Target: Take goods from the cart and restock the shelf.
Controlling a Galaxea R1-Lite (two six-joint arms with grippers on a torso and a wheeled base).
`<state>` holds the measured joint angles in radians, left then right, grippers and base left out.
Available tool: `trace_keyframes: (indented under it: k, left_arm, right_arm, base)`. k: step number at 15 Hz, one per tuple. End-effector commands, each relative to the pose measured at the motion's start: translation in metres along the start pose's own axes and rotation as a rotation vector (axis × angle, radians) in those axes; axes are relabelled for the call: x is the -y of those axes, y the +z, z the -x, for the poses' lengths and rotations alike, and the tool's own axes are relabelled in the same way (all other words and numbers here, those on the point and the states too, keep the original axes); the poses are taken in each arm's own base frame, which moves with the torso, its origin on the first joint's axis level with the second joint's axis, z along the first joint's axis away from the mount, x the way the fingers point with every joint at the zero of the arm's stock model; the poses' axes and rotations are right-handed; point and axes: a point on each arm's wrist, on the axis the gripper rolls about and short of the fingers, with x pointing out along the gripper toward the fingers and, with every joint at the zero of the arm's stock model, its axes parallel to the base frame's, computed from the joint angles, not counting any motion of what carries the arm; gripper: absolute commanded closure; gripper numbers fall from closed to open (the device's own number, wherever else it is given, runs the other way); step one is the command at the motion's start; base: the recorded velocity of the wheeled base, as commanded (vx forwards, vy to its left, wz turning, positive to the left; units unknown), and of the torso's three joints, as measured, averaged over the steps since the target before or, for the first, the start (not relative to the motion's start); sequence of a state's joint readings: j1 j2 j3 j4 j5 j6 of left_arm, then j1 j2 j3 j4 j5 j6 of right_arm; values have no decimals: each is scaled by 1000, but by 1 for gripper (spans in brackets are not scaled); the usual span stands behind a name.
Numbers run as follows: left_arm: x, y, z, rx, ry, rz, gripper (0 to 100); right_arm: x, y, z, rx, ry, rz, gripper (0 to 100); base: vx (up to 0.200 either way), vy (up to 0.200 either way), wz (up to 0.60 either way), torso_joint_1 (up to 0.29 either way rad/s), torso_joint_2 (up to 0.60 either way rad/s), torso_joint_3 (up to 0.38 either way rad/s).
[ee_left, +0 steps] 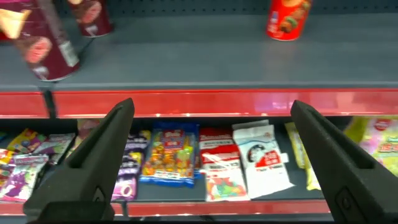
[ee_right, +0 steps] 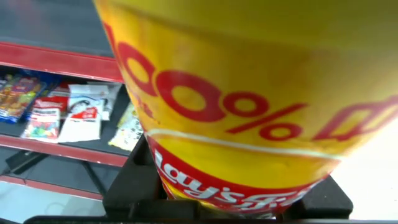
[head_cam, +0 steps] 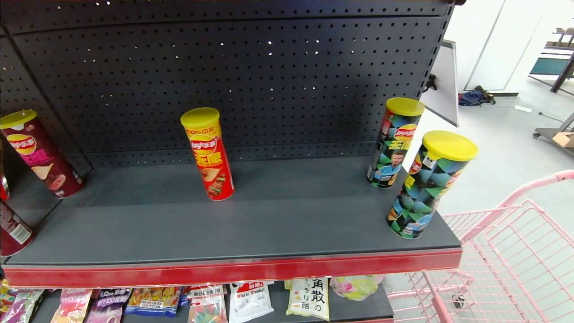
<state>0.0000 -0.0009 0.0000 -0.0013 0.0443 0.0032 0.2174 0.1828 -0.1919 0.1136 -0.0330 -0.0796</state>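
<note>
A yellow-and-red chip can [ee_right: 249, 93] sits very close in the right wrist view, with my right gripper [ee_right: 230, 208] shut on it, its black fingers [ee_right: 134, 190] around the can's body. On the dark shelf board [head_cam: 224, 224] a red can [head_cam: 208, 152] stands upright in the middle. Two green-patterned cans [head_cam: 397, 141] [head_cam: 430, 184] stand at the right end. A maroon can [head_cam: 38, 152] is at the left. My left gripper [ee_left: 211, 106] is open and holds nothing, level with the shelf's red front edge [ee_left: 205, 102].
A pink wire cart [head_cam: 515, 251] stands to the right of the shelf. Snack bags [head_cam: 251, 300] lie on the lower shelf, also seen as bags [ee_left: 186, 162] past the left fingers. A second maroon can [head_cam: 11, 229] is at the far left edge. A perforated back panel [head_cam: 246, 80] closes the shelf.
</note>
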Motion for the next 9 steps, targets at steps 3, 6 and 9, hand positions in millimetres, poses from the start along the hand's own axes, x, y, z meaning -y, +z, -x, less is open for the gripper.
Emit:
trace_keyframes:
  k: [3,6,9]
  left_arm:
    - [0,0,0,-1,0,0,0]
    - [0,0,0,-1,0,0,0]
    - [0,0,0,-1,0,0,0]
  right_arm:
    - [0,-5,2,17,-3,-4,100]
    - [-1,-10,3,24,-4,-4,100]
    - [-1,-10,3,25,-2,-4,100]
  base:
    - [0,200,0,1,1,2]
    - [0,200,0,4,2,1]
    - [0,200,0,2,1,1]
